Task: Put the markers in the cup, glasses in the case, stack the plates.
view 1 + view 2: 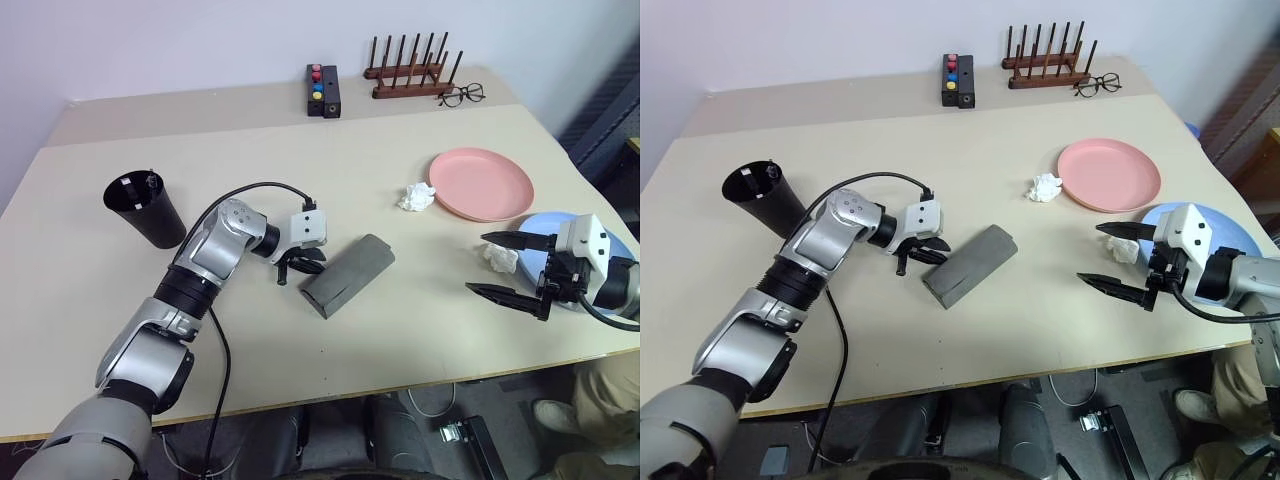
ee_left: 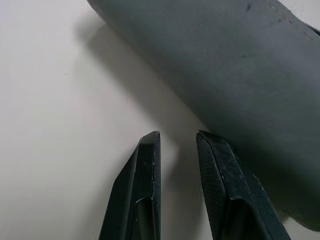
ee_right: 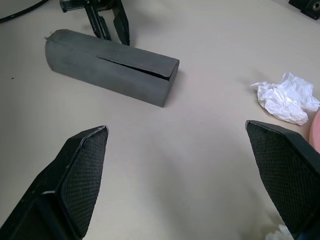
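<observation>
Plates: pink plate (image 1: 481, 184) near counter (image 1: 300, 150) right edge; blue plate (image 1: 540, 222) at right edge, not stacked. Cup (image 1: 146, 208) stands upright near left edge, something small inside. Case (image 1: 348, 274) shut, mid-counter toward front edge. Your left pincer (image 1: 293, 270) just beside case, fingers narrowly apart, empty. Your right pincer (image 1: 503, 266) spread wide, empty, before blue plate.
</observation>
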Motion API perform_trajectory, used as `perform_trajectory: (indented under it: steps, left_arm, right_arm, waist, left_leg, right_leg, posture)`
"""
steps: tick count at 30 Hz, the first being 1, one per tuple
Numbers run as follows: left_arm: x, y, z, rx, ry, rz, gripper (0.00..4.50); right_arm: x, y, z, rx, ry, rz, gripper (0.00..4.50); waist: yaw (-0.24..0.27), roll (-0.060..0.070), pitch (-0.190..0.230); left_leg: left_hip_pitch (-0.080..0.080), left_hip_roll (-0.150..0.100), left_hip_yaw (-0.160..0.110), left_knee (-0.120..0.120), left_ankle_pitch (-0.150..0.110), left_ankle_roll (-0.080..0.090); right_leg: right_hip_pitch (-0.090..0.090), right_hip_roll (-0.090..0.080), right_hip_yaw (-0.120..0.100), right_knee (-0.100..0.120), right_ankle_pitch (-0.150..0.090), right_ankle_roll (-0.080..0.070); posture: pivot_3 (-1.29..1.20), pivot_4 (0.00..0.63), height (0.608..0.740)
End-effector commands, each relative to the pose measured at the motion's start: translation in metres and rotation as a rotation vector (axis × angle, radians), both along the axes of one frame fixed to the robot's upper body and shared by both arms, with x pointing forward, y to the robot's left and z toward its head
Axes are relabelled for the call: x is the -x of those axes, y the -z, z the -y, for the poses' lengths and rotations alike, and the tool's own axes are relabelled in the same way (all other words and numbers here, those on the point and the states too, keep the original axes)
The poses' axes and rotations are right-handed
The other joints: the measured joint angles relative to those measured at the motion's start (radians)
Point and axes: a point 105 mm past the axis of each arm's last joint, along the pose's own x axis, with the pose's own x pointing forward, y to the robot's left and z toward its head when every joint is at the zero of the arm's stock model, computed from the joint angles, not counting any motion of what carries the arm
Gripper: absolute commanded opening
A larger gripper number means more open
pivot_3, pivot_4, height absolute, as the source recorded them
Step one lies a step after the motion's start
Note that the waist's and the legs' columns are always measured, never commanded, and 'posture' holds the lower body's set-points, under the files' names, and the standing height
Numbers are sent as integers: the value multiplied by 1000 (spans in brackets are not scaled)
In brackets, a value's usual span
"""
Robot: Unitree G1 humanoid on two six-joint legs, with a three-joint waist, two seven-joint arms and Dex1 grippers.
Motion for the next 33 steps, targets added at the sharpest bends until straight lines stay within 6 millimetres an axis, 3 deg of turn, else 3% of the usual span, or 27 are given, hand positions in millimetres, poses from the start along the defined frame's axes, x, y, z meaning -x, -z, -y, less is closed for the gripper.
perform_trajectory:
  steps: [1, 8, 14, 18, 22, 25, 30, 33]
  left_arm:
    - [-13, -32, 4, 66, -21, 99, 1135]
    - [-23, -59, 2, 191, -93, 190, 1135]
    - [-12, -65, 4, 311, -104, 179, 1135]
    - [-4, -84, 9, 532, -81, 246, 1135]
    - [6, -79, 4, 595, -75, 181, 1135]
    - [23, -77, 2, 631, -6, 117, 2027]
    - [39, -72, -2, 614, 47, 69, 4438]
    - [45, -69, -4, 593, 62, 84, 4438]
  right_arm:
    - [-2, -13, -1, 4, 0, 56, 4500]
    - [-6, -14, 2, -9, 66, 80, 4500]
    - [-6, -15, 7, -17, 110, 92, 4500]
    - [-16, -18, 26, 21, 240, 139, 4500]
    - [-15, -18, 41, 40, 313, 136, 4500]
    - [-10, -18, 48, 53, 337, 123, 4500]
    - [-4, -17, 67, 75, 408, 85, 4500]
    - [-2, -13, 79, 91, 461, 64, 4500]
  waist:
    - [0, 0, 0]
    - [-1, 0, 0]
    - [0, 0, 0]
    - [1, 0, 0]
    - [-1, 1, 0]
    - [-1, 1, -1]
    - [0, 1, -1]
    - [0, 1, -1]
  left_leg:
    - [0, 0, 0, 0, 0, 0]
    - [0, 0, 0, 0, 0, 0]
    - [0, 0, 0, 0, 0, 0]
    - [0, 0, 0, 0, 0, 0]
    - [0, 0, 0, 0, 0, 0]
    - [0, 0, 0, -1, 0, 0]
    - [0, 0, 0, 0, 0, 0]
    - [1, 0, 0, 0, 0, 0]
  right_leg:
    - [0, 0, 0, 0, 0, 0]
    - [0, 0, 0, 0, 0, 0]
    - [0, 0, 0, 0, 0, 0]
    - [0, 0, 0, 0, 0, 0]
    - [0, 0, 0, 0, 0, 0]
    - [0, 0, 0, 0, 0, 0]
    - [0, 0, 1, 0, 0, 0]
    - [1, 0, 1, 0, 0, 0]
  posture:
    - [0, 150, 740]
    - [0, 150, 740]
    - [0, 150, 740]
    - [0, 150, 740]
    - [0, 150, 740]
    - [0, 150, 740]
    - [0, 150, 740]
    - [0, 150, 740]
